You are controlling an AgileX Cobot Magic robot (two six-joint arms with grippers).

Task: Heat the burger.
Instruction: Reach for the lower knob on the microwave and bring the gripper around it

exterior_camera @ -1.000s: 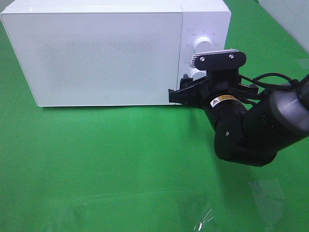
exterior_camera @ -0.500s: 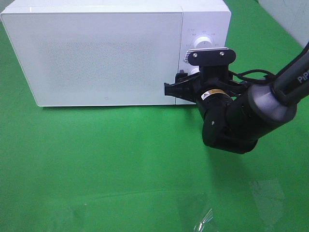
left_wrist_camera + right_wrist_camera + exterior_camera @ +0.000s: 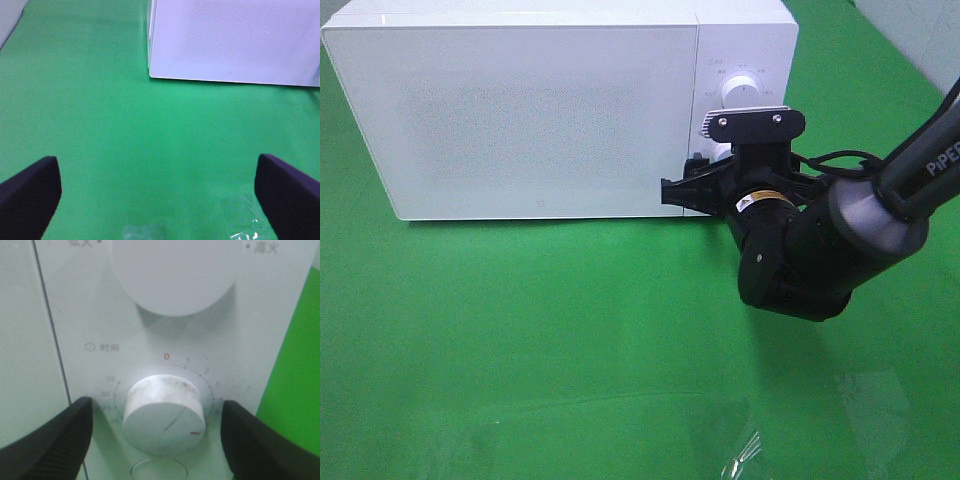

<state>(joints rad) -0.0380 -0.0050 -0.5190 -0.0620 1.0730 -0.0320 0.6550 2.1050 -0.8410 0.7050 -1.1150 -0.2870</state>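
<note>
Microwave (image 3: 540, 110), door shut: right gripper (image 3: 156, 412) parted astride its timer knob (image 3: 165, 422) (gaps either side); left gripper (image 3: 156, 167) spread wide in front of it.

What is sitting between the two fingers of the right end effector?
The white timer knob sits inside the open right end effector, touching neither finger; the right wrist view shows it.

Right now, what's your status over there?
Right fingers open, straddling the timer dial, not gripping. Left fingers open over green cloth. Burger not in view; microwave door shut. Nothing blocking the dial.
</note>
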